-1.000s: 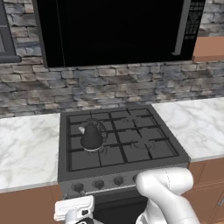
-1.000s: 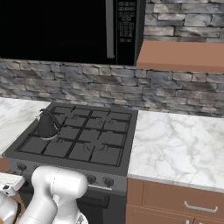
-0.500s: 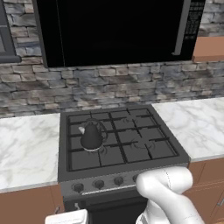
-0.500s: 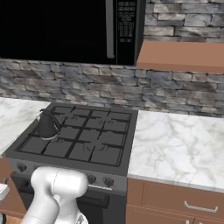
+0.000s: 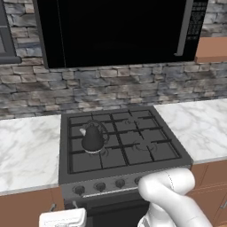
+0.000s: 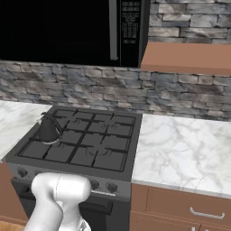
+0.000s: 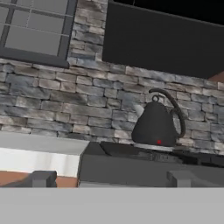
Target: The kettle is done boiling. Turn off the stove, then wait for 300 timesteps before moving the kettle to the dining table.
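Gripper (image 7: 105, 180) spread wide, low before the grated stove (image 5: 122, 146) bearing a cone-shaped black kettle (image 5: 92, 138).

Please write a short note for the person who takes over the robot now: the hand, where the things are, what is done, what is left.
Hand: open, empty, low in front of the stove.
Kettle: upright on the stove's front left burner, untouched.
Knobs: row on the stove front, none gripped.
Done: nothing that can be confirmed; whether the burner is off cannot be told.
Left: turn off the stove, wait, then carry the kettle to the dining table.
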Tool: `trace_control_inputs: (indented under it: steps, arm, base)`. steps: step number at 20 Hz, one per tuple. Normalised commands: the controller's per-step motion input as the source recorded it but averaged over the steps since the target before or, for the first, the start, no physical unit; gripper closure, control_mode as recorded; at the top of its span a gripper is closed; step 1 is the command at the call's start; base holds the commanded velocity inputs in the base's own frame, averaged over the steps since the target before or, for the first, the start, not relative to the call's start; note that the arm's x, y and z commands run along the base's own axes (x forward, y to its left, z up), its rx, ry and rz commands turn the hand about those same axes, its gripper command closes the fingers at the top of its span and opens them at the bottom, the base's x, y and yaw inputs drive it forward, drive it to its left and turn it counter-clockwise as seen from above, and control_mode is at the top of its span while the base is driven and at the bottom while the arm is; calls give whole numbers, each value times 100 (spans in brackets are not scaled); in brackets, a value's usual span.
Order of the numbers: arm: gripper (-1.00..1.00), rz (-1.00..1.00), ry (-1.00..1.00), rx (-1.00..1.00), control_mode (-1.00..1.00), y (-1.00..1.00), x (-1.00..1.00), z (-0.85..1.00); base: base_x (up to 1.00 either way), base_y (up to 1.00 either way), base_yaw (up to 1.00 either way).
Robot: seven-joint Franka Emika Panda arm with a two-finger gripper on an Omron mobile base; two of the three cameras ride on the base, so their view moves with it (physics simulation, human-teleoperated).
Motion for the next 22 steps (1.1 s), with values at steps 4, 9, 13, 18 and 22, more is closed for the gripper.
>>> trace_control_inputs:
  steps: [4,9,13,18,22]
  arm:
    - [-100,-2,1,0,-100,0,-7,70]
    - [-100,0,3,1,-100,0,-5,66]
    - [-100,0,9,3,-100,0,0,67]
    - [-100,1,13,5,-100,-1,0,65]
    - [-100,6,15,7,-100,-7,-1,49]
  base:
    - [0,0,0]
    - [0,0,0]
    - [0,0,0]
    - [0,0,0]
    - [0,0,0]
